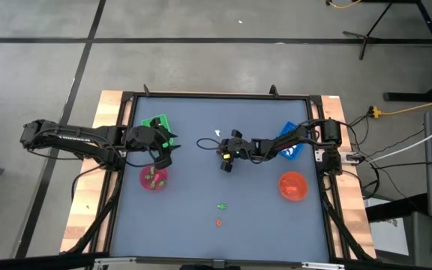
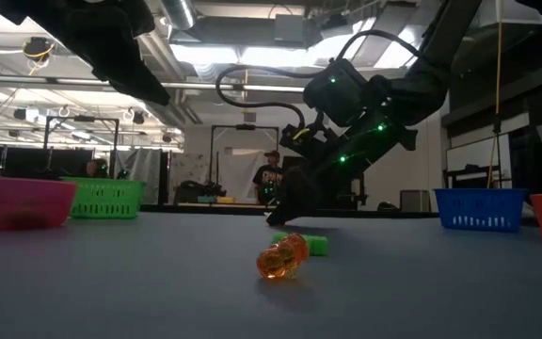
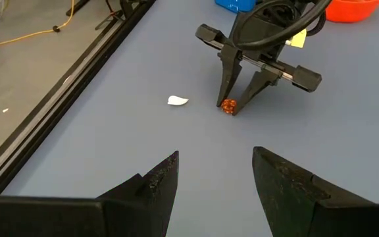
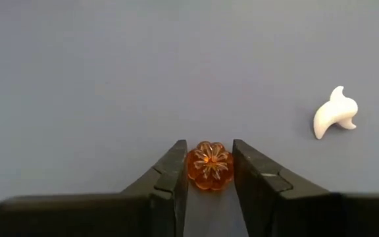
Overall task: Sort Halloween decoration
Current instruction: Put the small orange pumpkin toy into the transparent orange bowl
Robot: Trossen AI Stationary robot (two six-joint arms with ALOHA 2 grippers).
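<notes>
Pink bowl (image 1: 154,178), orange bowl (image 1: 292,186), green tray (image 1: 156,124), blue tray (image 1: 290,144).

**Figures and bins spread over blue-grey tabletop**

The flat blue-grey table (image 1: 201,217) carries a small orange pumpkin figure (image 4: 210,165) between the right claw's (image 4: 210,172) fingers, a white ghost-like figure (image 4: 334,112) just beside it, and green and orange figures (image 2: 285,256) well apart.

Overhead looks straight down, low looks level across, wrists look close; all share the table (image 1: 201,195).
</notes>
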